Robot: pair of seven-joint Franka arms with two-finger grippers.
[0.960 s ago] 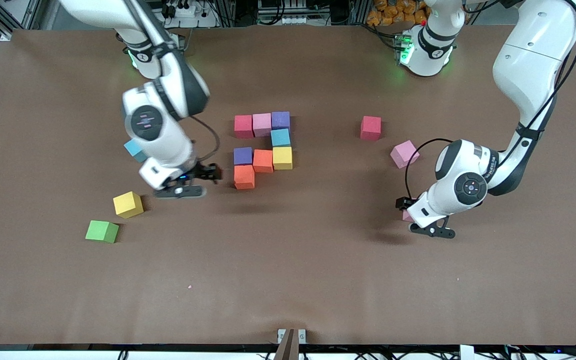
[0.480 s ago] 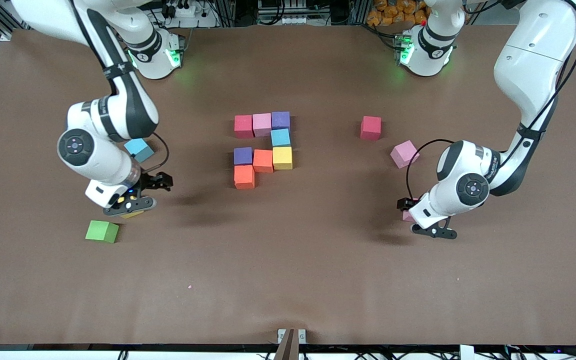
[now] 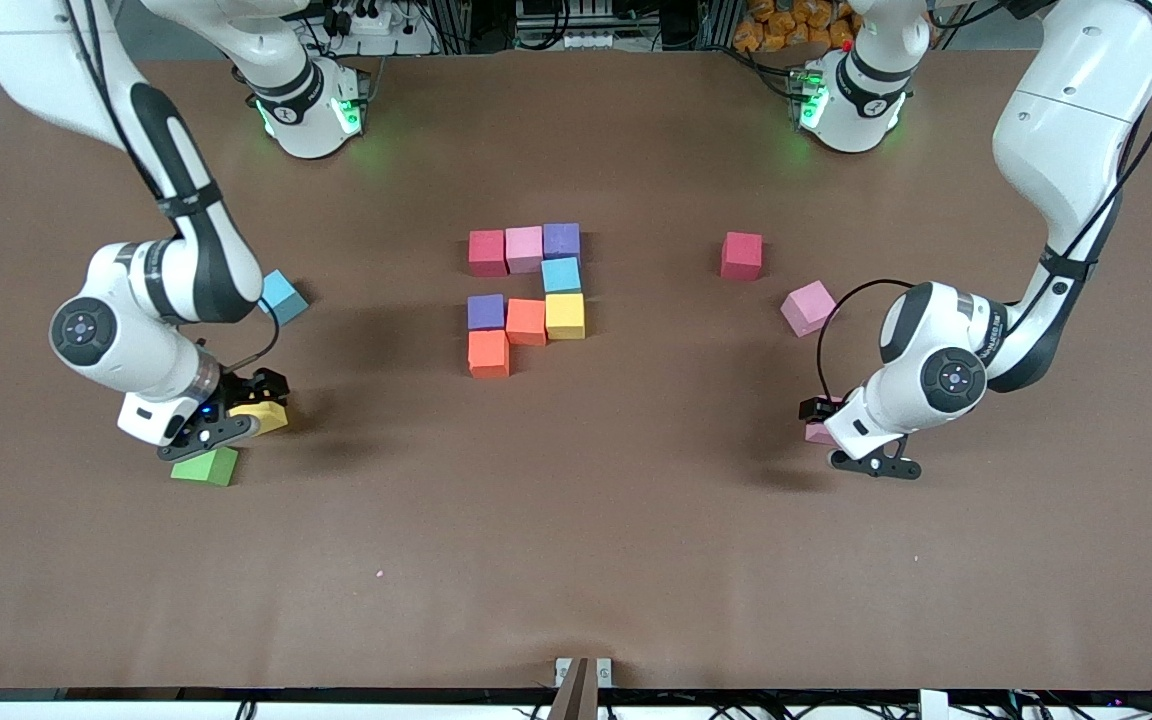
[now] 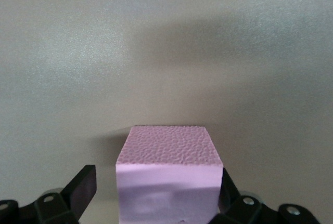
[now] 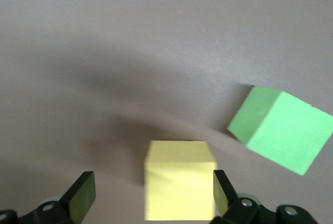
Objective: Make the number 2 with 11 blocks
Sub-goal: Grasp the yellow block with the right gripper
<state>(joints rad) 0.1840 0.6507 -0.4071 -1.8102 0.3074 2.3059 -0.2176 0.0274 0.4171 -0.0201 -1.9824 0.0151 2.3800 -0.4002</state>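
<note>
We are hovering the right gripper [image 3: 226, 420], fingers wide, astride a yellow block [image 5: 179, 180] near the desk's right-arm end; the left gripper [image 3: 841, 432], equally wide, is bracketing a pink block [image 4: 167, 174].

The right arm is reaching down toward its own end of the table, its right gripper [image 3: 226, 425] hanging low with fingers [image 5: 83, 193] spread wide. The left arm is bending steeply at the elbow over its end, wrist angled downward, the left gripper [image 3: 851, 438] standing just above the tabletop with jaws parted wide.
</note>
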